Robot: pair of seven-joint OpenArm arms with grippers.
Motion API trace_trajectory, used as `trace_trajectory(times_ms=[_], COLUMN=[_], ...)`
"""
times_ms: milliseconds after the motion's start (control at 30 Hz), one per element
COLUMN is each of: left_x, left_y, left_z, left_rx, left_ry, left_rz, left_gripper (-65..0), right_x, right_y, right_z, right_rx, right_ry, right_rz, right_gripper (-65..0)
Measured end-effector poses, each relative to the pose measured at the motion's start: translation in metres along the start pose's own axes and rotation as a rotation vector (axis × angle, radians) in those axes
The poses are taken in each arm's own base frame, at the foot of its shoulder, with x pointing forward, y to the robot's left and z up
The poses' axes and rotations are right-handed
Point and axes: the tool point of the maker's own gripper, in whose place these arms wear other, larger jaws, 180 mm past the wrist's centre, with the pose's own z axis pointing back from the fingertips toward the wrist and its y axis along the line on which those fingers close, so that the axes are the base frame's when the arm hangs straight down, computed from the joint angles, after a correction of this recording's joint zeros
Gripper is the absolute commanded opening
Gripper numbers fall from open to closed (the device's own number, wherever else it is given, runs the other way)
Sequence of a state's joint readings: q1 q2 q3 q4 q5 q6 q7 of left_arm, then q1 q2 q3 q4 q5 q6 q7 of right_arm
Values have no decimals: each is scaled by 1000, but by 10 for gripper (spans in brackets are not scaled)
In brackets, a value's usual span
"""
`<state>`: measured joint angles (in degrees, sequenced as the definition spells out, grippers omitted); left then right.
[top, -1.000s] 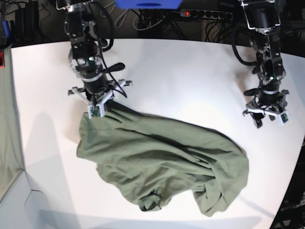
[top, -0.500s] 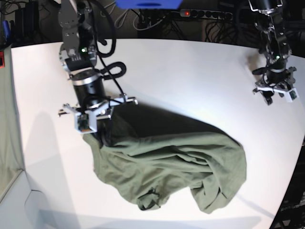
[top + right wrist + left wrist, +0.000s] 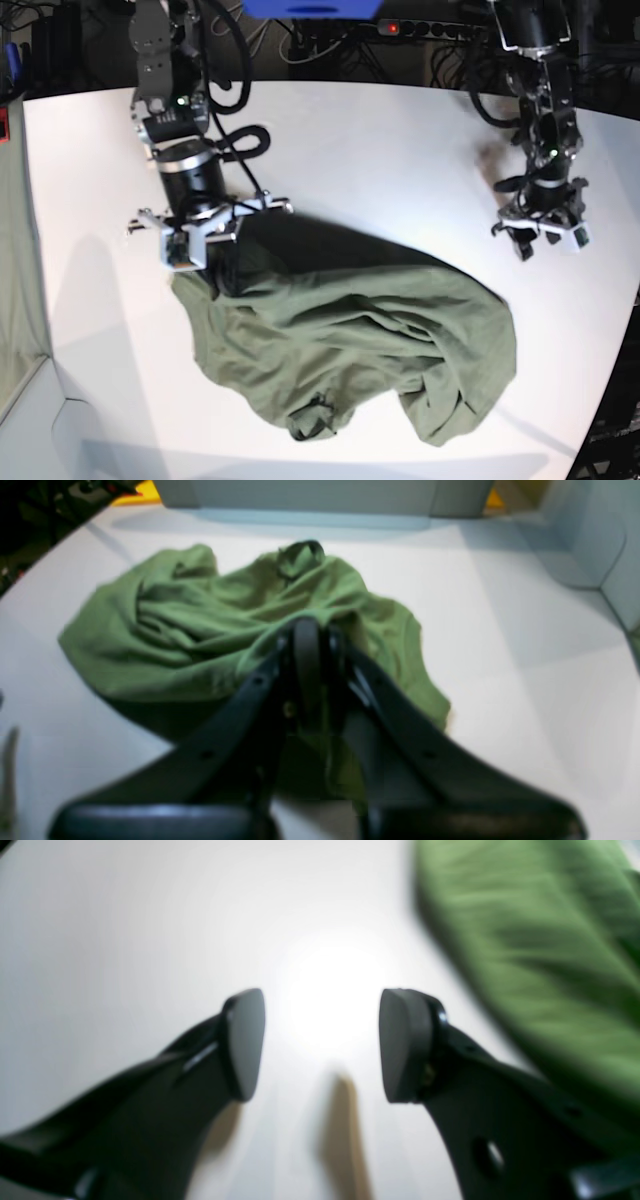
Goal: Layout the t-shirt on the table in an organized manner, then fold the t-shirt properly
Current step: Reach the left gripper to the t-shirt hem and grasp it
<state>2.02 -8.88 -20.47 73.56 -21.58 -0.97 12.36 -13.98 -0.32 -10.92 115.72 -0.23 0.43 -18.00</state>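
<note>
The olive-green t-shirt [image 3: 350, 340] lies crumpled on the white table [image 3: 380, 150]. Its upper-left edge is lifted off the surface by my right gripper [image 3: 195, 258], which is shut on the cloth. In the right wrist view that gripper [image 3: 307, 630] pinches a fold, and the rest of the t-shirt [image 3: 175, 630] is heaped beyond it. My left gripper [image 3: 543, 240] hangs open over bare table to the right of the shirt, holding nothing. The left wrist view shows that gripper [image 3: 320, 1040] with its fingers apart over the table [image 3: 125, 915], and the t-shirt [image 3: 540, 950] at the upper right.
A greenish-grey cloth strip [image 3: 15, 250] runs down the left edge. Cables and a power strip [image 3: 430, 30] sit behind the table. The table's curved edge [image 3: 620, 330] passes close to the shirt on the right. Grey panels [image 3: 300, 495] stand beyond the table.
My right gripper has raised the shirt's upper-left edge and drawn that side inward, so the cloth now bunches under it. The left arm swung up and away, then came back down nearer the shirt.
</note>
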Motion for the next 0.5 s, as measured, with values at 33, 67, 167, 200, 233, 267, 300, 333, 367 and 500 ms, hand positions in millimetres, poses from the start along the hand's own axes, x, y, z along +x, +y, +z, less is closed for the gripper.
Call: trace_trajectory(times_ms=[33,67,167,200,233,267,300,333,367,500], left_x=[-5,-10,-12,-11,-9,-6,-5,-2,0,1], left_y=[-4,-9,-22,-29,-36,-41,-45,-47,-48,-52], left_z=[-6,-12,-29,-34,-42,-48,-52,-55,-57,-61], left_rx=[-3,-4,-1,-13,-23,-23,-26,-30,-30,-31], left_ry=[15,39,53,56,61,61,63,63,62,63], left_rz=[7,10,62,69,86,92,98,106,108,118], left_gripper=[-302,-302,-302,-302,-302,-302,-302,-302,-302,-302], right_x=[-3,-6,-13,-15,-17,-18,-20,-20,-20,-20], right_y=[1,1,1,1,1,1,1,1,1,1], right_z=[2,3,7,8,9,10,10,10,10,10], right_rx=[1,1,1,1,1,1,1,1,1,1], right_ry=[8,17,38,42,47,49,58,61,59,59], right_rz=[-1,-3,-1,-2,-4,-3,-2,-2,-2,-2], right_gripper=[-650,-650,-650,-650,-650,-650,-650,-650,-650,-650])
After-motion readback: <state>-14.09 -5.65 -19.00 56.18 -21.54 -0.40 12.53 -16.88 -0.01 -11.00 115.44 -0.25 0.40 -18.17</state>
